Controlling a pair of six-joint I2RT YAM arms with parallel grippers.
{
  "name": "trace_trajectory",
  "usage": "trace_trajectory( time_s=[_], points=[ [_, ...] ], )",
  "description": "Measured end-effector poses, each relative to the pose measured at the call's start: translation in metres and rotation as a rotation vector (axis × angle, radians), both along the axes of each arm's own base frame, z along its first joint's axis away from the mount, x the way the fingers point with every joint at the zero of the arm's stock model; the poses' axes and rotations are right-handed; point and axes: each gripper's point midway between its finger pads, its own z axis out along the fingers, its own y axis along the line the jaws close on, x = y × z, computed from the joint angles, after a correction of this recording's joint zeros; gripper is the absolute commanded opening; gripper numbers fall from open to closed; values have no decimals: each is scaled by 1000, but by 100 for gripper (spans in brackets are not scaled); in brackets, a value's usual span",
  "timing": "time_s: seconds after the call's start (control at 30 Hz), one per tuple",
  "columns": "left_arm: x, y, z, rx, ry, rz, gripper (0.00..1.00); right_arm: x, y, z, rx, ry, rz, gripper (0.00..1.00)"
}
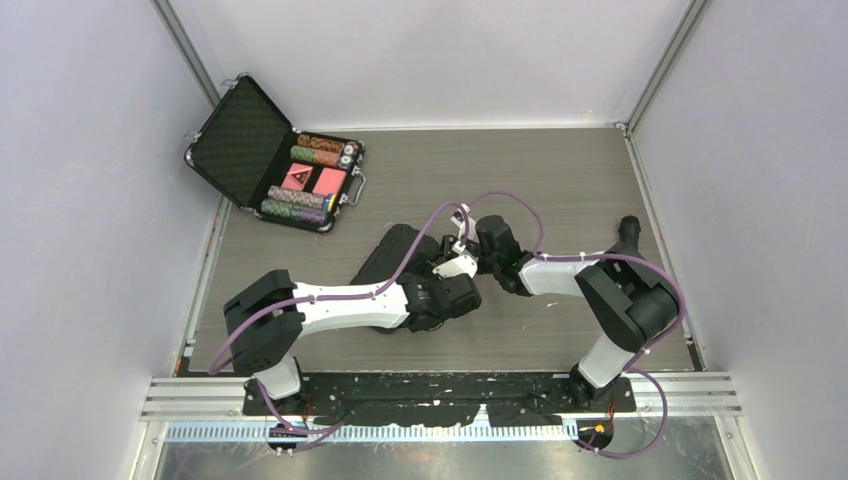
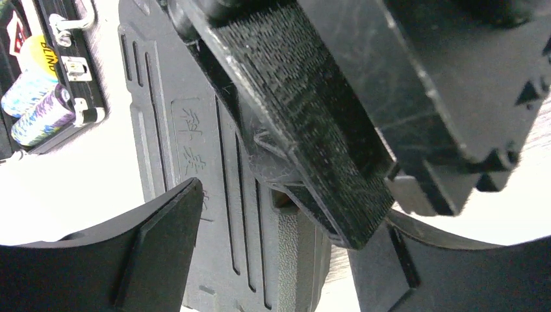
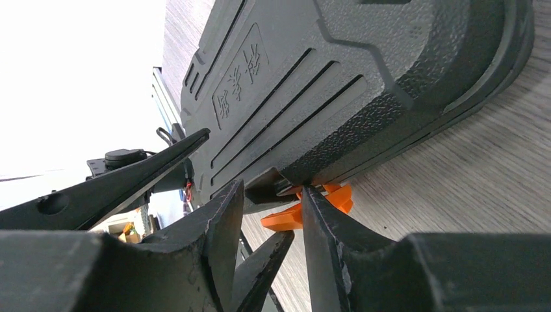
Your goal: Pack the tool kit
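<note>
Seen from overhead, two robot arms reach in from the near edge of a grey wood-grain table (image 1: 560,180). At the far left an open poker case (image 1: 238,140) of chips and red cards sits well apart from the work. To its right, mid-table, the tool kit (image 1: 385,256) lies flat with its ribbed black lid closed. It is turned askew to the table's edges, and its right part is hidden under both wrists. The left gripper (image 2: 292,211) hangs over the lid from the left with its fingers spread wide; the lid's ribs, the kit's side edge and the right gripper show between them, and they grasp nothing. The relation that matters is at the kit's right edge. There the small orange latch (image 3: 282,221) sticks out just above the tabletop. The right gripper (image 3: 271,195) meets it from the right, low and nearly flat to the table, its fingers drawn close with the latch in the narrow gap between them. They do not yet pinch the latch but only bracket it. The latch thus lies straight ahead of the right fingers, so the right arm is the nearer one for it, while the left looks placed to press the lid down. By this reading, fastening the latch is what remains.
</note>
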Motion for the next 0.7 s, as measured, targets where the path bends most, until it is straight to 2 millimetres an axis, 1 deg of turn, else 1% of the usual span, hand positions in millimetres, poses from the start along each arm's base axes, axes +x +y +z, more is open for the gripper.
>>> trace_trajectory(
  time_s=[0.13,0.23,0.27,0.33,0.4,0.57,0.63,0.7],
  points=[
    [5,4,0,-14,-1,31,66,2,0,1,1,-9,-8,44],
    [7,4,-1,-24,12,38,59,8,-1,3,-3,-25,-37,46],
    [7,4,-2,-28,15,37,58,10,-2,5,-4,-35,-44,46],
    [7,3,-2,-38,20,41,56,15,-5,17,4,-71,-63,47],
    [9,1,0,-64,17,51,52,21,-11,26,-3,-110,-93,50],
    [15,-9,14,-145,-4,60,48,37,-33,45,-52,-195,-189,52],
    [16,-5,14,-144,1,70,47,43,-43,54,-69,-235,-228,52],
    [20,-7,17,-165,-5,78,47,45,-51,55,-94,-251,-256,52]
  ],
)
